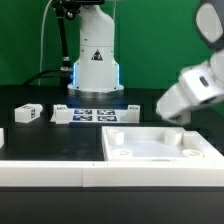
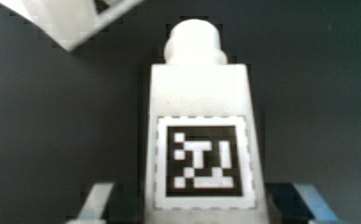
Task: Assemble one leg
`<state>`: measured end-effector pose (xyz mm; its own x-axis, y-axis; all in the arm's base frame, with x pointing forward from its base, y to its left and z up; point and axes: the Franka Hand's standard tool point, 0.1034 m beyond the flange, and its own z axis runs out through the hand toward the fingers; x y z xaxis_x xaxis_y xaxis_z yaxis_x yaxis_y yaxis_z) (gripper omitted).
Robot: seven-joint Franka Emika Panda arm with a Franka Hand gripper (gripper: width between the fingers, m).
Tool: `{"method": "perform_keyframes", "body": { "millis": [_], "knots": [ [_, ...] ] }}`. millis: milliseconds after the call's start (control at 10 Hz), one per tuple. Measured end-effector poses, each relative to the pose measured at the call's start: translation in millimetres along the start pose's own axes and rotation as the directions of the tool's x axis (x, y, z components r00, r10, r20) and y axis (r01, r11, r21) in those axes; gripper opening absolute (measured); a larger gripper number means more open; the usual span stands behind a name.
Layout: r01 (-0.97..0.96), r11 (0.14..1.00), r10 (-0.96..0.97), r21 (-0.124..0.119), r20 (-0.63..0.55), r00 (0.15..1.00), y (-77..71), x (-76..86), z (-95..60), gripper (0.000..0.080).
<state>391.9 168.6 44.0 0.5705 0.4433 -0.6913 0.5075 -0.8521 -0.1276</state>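
White and tag-faced, the leg [image 2: 202, 110] is being pinched at both sides by the arm's jaws, hanging over the black bench [image 1: 50, 140] by the white panel [image 1: 190, 150] at the exterior view's right.

Marker board [image 1: 95, 113] behind panel [image 1: 160, 148], loose leg [image 1: 28, 113] at the exterior view's left of it, held leg [image 2: 198, 110] in tool [image 2: 198, 200]

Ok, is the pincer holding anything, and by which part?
Yes. The leg sits inside the pincer at its tagged end, and the fingers' dark pads press against both its sides.
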Motion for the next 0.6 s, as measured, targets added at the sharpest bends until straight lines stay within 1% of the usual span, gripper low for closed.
{"method": "perform_keyframes", "body": {
  "millis": [100, 300, 400, 500, 600],
  "knots": [
    [0.000, 1.000, 0.000, 0.006, -0.024, 1.000, 4.9, -13.2, -12.7, 0.0290],
    [0.025, 1.000, -0.025, -0.002, -0.068, 0.997, 14.2, -38.2, -30.6, 0.0290],
    [0.023, 1.000, -0.023, -0.002, -0.071, 0.997, 13.8, -39.1, -28.6, 0.0291],
    [0.022, 1.000, -0.023, -0.007, -0.102, 0.995, 15.2, -33.2, -28.7, 0.0291],
    [0.016, 1.000, -0.018, -0.017, -0.171, 0.985, 18.7, -28.8, -32.3, 0.0291]
  ]
}}
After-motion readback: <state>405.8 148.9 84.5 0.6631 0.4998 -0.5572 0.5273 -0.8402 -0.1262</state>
